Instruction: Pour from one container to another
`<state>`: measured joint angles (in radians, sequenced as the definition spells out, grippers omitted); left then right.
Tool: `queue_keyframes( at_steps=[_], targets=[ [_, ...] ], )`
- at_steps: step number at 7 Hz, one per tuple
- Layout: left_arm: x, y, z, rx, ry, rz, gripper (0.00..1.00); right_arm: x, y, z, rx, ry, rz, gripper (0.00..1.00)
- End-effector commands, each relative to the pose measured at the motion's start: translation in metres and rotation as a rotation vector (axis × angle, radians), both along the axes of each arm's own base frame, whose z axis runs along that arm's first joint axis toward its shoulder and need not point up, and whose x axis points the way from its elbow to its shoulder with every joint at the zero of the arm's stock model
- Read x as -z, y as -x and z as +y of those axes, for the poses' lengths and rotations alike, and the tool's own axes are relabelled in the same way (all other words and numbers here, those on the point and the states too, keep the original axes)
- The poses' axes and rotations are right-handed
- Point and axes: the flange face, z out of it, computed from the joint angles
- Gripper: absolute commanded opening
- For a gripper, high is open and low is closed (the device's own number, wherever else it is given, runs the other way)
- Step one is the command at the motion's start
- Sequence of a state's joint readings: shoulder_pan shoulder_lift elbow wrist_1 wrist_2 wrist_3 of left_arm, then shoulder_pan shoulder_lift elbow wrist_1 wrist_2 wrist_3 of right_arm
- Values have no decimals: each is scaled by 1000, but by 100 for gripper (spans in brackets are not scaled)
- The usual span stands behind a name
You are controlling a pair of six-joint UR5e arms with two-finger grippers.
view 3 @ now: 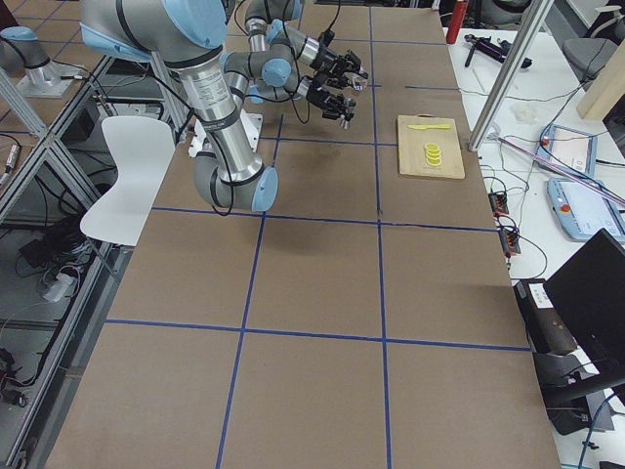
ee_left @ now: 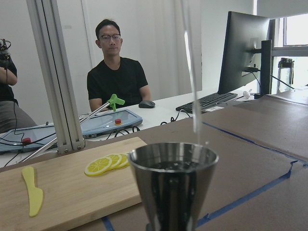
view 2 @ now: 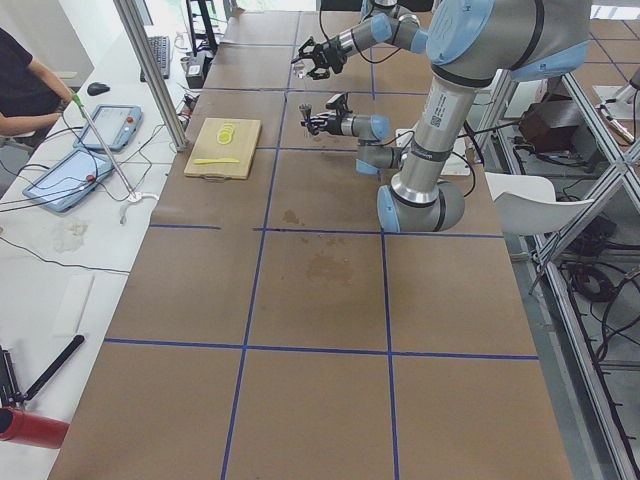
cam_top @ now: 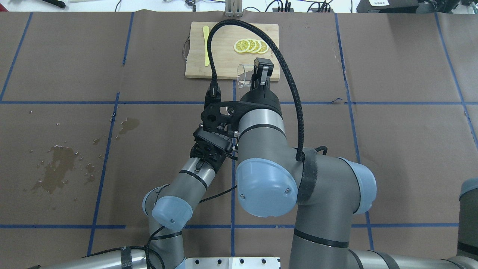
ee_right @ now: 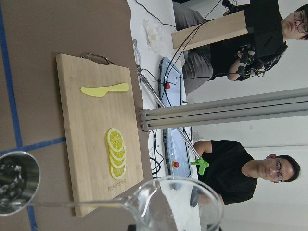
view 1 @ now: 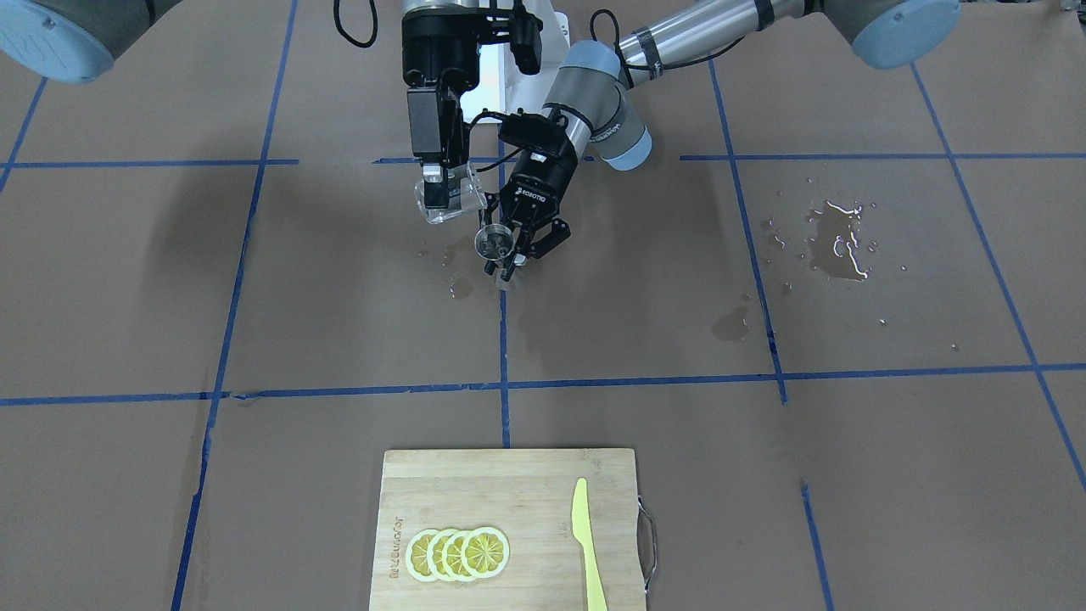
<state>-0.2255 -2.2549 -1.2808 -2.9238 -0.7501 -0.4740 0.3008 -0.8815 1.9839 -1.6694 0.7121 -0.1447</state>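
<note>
The clear glass cup (view 1: 454, 202) is tipped on its side above the table, and my right gripper (view 1: 436, 192) is shut on it. A thin stream of water (ee_left: 191, 72) falls from its lip (ee_right: 144, 197) into the steel jigger (view 1: 493, 242). My left gripper (view 1: 507, 256) is shut on the jigger, holding it upright just below and beside the cup. The left wrist view shows the jigger's top cup (ee_left: 173, 166) with liquid inside. In the overhead view the cup (cam_top: 244, 74) and the right gripper (cam_top: 261, 73) show, while the jigger is hidden under the right arm.
A bamboo cutting board (view 1: 509, 475) with lemon slices (view 1: 458, 553) and a yellow plastic knife (view 1: 585, 543) lies at the operators' edge. Water puddles (view 1: 836, 242) and drops (view 1: 458, 287) wet the brown table cover. Operators sit beyond the far edge.
</note>
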Motion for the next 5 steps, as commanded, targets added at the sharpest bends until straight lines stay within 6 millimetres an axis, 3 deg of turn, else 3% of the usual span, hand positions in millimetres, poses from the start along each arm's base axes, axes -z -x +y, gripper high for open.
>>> queue_keyframes(
  at_steps=[1, 3, 5],
  targets=[
    [1, 0, 0, 0, -1, -1, 0, 3, -3, -2, -22, 14, -68, 0],
    [2, 1, 0, 0, -1, 2, 0, -7, -2, -2, -74, 67, -193, 0],
    [4, 14, 1, 12, -32, -28, 0, -43, -6, -2, -152, 130, -440, 0]
  ],
)
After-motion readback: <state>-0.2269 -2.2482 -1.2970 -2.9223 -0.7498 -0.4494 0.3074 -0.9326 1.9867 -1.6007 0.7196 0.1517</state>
